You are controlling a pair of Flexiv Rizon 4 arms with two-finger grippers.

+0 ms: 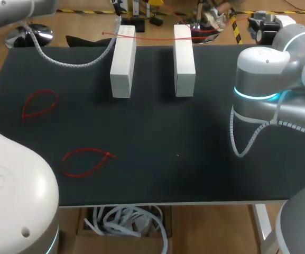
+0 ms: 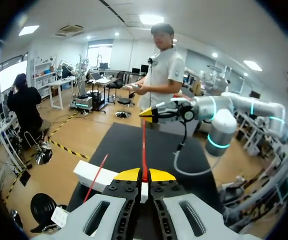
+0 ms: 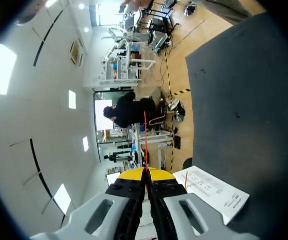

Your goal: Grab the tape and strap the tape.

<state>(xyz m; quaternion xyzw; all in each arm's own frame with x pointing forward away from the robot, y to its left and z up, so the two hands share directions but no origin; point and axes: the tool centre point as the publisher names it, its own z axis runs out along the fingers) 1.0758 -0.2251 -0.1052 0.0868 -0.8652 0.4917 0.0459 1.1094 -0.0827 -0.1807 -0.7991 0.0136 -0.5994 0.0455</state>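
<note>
Yellow fingertips of the left claw (image 2: 144, 175) are pinched together on a thin red strap (image 2: 144, 145). The strap runs straight ahead from them to the right claw (image 2: 147, 114), which meets its other end. In the right wrist view that claw's own fingertips (image 3: 134, 175) are likewise clamped on the strap, which sticks out ahead of them. From above, the strap is stretched level across the far end of the left block (image 1: 123, 61), a white block standing on the black table (image 1: 205, 159). A right block (image 1: 184, 58) of the same kind stands parallel to the left block, a gap apart on the right arm's side, and the strap crosses its far end too. Out beyond the left block on the left arm's side, well apart from it, lies a red loop (image 1: 39, 103). A second red loop (image 1: 86, 160) lies closer to the robot than the left block.
</note>
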